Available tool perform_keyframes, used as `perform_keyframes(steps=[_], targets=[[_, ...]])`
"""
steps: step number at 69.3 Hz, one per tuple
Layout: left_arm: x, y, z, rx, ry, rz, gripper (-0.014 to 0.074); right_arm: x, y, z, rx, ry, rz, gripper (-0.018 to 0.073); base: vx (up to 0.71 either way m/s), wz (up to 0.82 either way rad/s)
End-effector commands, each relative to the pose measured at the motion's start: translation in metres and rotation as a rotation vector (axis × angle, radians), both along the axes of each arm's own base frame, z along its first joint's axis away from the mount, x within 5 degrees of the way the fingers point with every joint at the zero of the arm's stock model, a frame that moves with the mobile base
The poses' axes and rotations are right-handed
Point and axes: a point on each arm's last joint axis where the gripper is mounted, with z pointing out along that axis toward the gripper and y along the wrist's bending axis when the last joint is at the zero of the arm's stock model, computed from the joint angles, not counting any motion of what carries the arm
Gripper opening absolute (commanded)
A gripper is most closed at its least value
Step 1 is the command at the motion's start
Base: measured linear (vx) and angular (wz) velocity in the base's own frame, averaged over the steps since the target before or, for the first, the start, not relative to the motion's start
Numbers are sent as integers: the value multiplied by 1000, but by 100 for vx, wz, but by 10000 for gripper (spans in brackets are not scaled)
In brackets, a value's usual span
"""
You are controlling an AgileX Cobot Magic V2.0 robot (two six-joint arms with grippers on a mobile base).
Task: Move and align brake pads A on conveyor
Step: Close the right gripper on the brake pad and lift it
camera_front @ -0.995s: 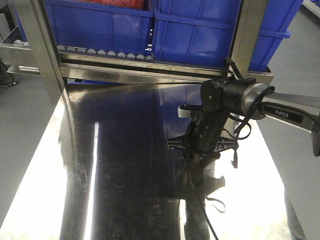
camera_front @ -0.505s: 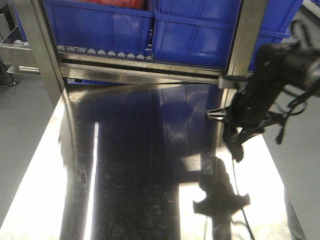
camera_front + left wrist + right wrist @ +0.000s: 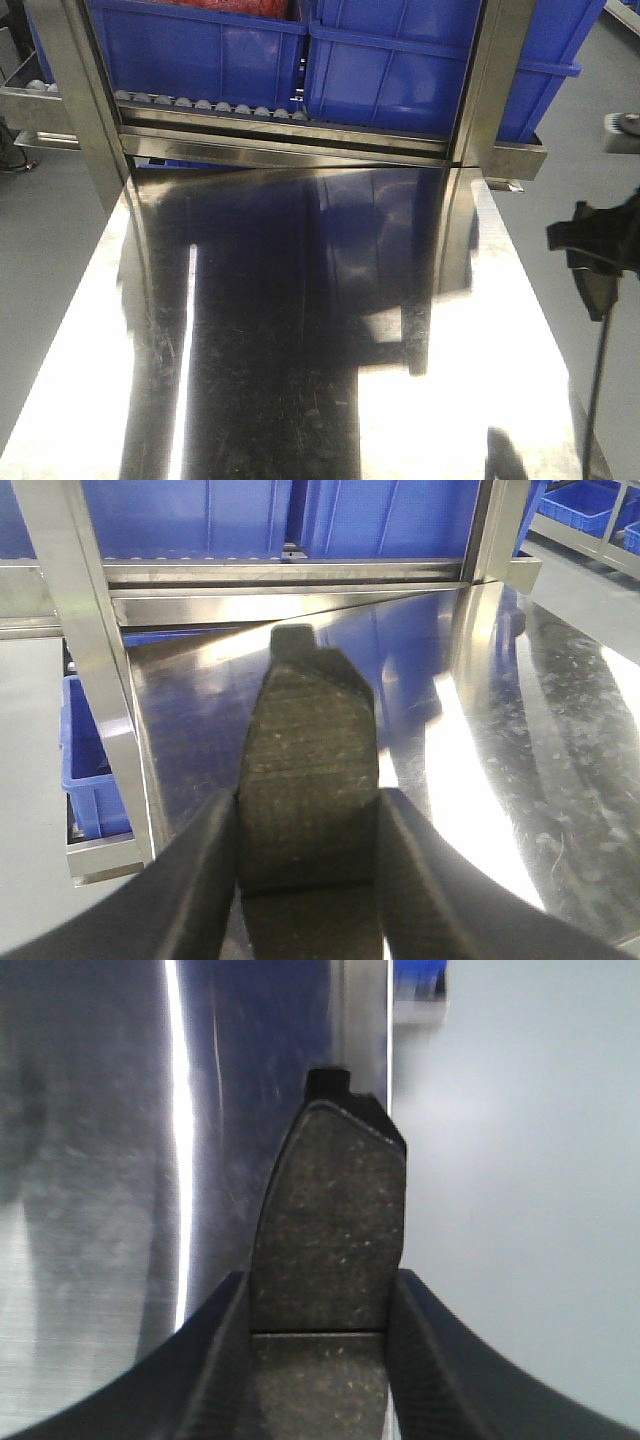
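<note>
- Brake pad A (image 3: 310,770) sits clamped in the left gripper's (image 3: 308,825) fingers above the steel tabletop (image 3: 480,710).
- A second brake pad (image 3: 330,1210) is pinched by the right gripper (image 3: 320,1305), apparently over the tabletop's edge.
- Blue bins (image 3: 200,50) stand behind the tabletop.

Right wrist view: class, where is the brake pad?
The brake pad sits between the fingers of the right gripper, above the steel table's edge, floor on its right.
</note>
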Motion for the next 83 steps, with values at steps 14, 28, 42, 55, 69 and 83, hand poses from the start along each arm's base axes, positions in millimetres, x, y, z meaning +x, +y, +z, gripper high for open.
perform_keyframes(steps=[14,28,42,55,69,83], targets=[[2,-2,16,-36,-107,-15,-6,-101,0,49,-8,-562,50,-2,0,0],[2,-2,16,-36,-107,-15,-6,-149,0,46,-15,-752,63,-2,0,0],[2,-2,16,-35,-106,-15,-6,-164,6,34,-46,-826,168,-2,0,0],[2,-2,16,-35,-104,-15,-6,-172,4,23,-53,-918,158,-2,0,0],[2,-2,16,-35,-104,-15,-6,-178,3,15,-48,-978,141,-2,0,0],[2,-2,16,-35,-103,-15,-6,-179,2,16,-48,-992,138,-2,0,0]])
